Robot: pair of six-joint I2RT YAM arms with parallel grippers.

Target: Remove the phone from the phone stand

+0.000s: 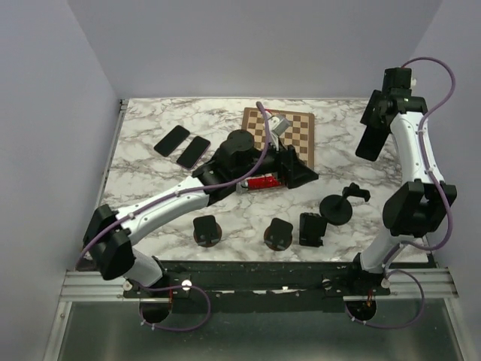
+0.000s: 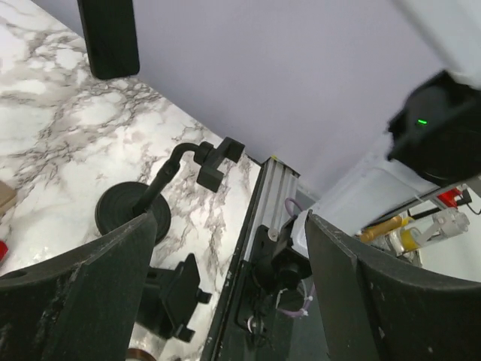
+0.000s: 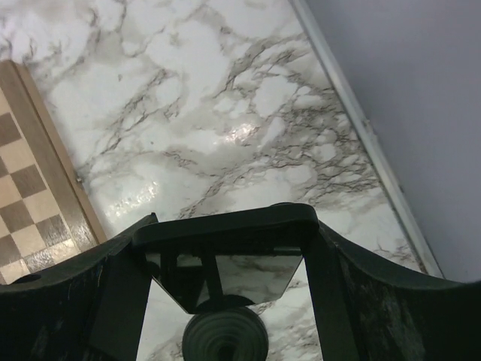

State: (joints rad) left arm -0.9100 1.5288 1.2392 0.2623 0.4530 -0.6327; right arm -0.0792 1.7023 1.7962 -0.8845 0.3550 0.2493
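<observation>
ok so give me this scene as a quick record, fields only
right gripper: shut on black slab phone, raised at the right side
left gripper: open, empty, raised near the centre
black round-base phone stand: cradle empty, upright on white marble table
task state: phone off stand, not yet set down

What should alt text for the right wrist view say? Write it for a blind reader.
The right gripper clamps a black, glossy-screened phone by its edges above a white marble-patterned table. A brown-and-cream wooden chessboard shows at the left.
</observation>
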